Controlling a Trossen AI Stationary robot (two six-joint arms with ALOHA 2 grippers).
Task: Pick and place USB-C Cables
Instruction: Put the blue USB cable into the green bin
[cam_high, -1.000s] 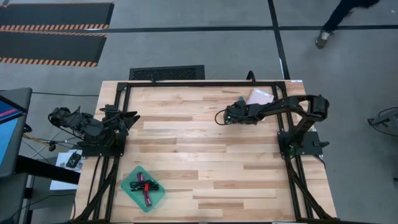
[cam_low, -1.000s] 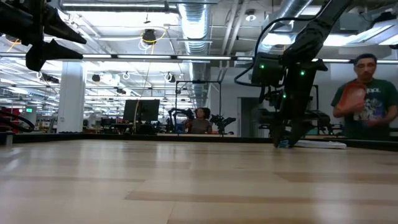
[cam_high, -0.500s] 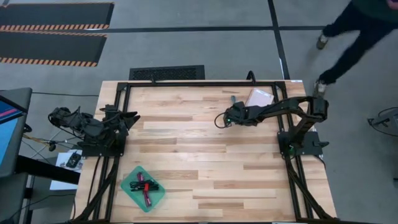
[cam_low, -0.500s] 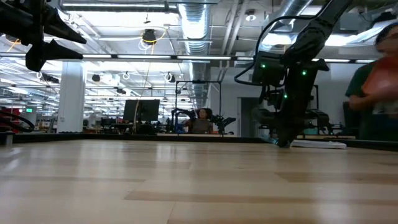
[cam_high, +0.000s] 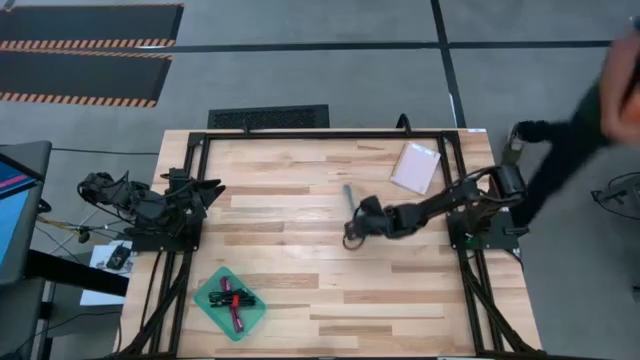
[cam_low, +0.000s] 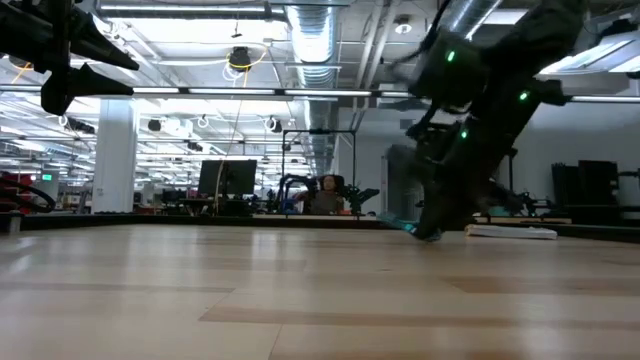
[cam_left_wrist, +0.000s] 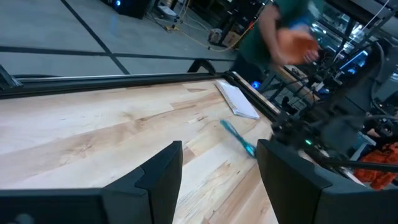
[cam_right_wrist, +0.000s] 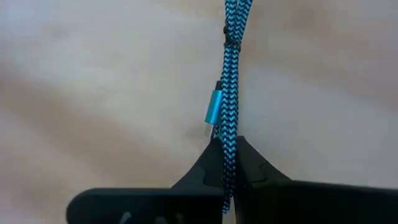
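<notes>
A teal braided USB-C cable (cam_right_wrist: 231, 74), bundled into a thin strip, is caught by my right gripper (cam_right_wrist: 229, 163), which is shut on it near the table's middle (cam_high: 352, 230). The cable's free length (cam_high: 348, 196) trails toward the far edge, low over the wood (cam_low: 400, 224). Other cables, pink and black, lie in a green tray (cam_high: 212, 312) near the front left. My left gripper (cam_left_wrist: 217, 171) waits open at the table's left side (cam_high: 205, 190), touching nothing. My right gripper pinches the teal cable's near end (cam_right_wrist: 227, 144) between its two fingertips (cam_right_wrist: 208, 163), with the blue metal plug (cam_right_wrist: 214, 107) just ahead of them. The fingers come slanting down from the table's right and lie along the strip. Whether the free length rests on the wood, I cannot tell.
A white-pink flat packet (cam_high: 416, 166) lies at the far right of the table. A black frame rail (cam_high: 330, 134) runs along the far edge. A person (cam_high: 585, 130) moves past on the floor beyond the right edge. Bare wood lies between my right gripper and the tray.
My right gripper has swept from beside the packet at the far right toward the table's middle and near edge, bringing the teal cable along behind it. The person has walked along the right side of the table.
</notes>
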